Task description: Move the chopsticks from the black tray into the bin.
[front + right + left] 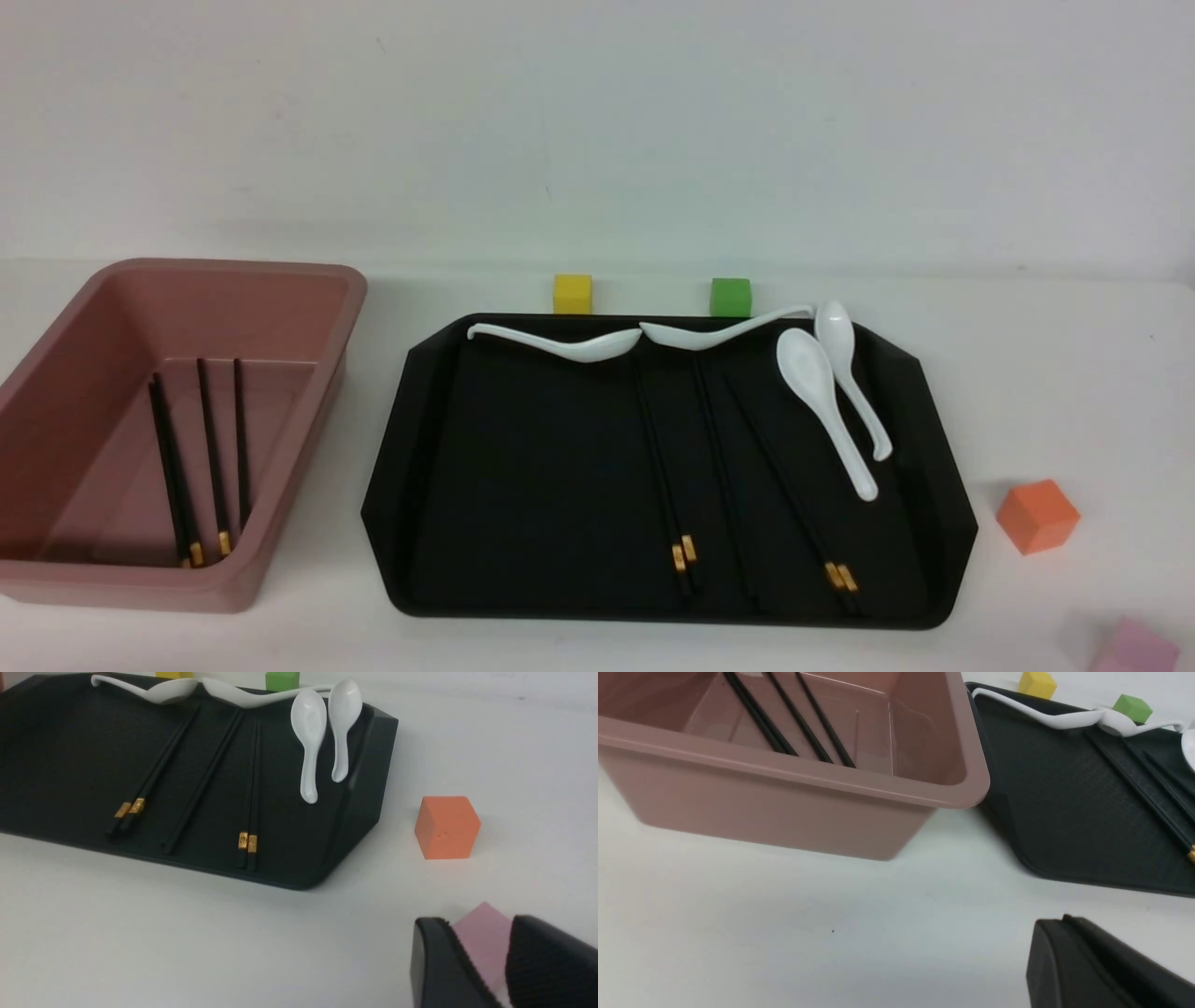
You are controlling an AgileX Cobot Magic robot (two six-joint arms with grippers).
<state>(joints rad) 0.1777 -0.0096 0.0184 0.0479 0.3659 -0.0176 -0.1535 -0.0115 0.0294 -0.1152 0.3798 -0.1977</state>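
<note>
The black tray [523, 467] lies in the middle of the table. On it lie black chopsticks with gold bands: three pairs. They also show in the right wrist view [154, 774]. The pink bin [233, 269] stands to the tray's left with several chopsticks [210, 448] inside it. Neither gripper shows in the front view. My left gripper [1064, 921] is shut and empty, over bare table in front of the bin [784, 767]. My right gripper [476, 926] is open and empty, near the tray's front right corner.
Several white spoons [826, 401] lie along the tray's back and right side. A yellow cube [572, 293] and a green cube [730, 297] stand behind the tray. An orange cube [1038, 515] and a pink cube [1134, 649] sit to its right; the pink cube [483, 940] lies just beyond my right fingers.
</note>
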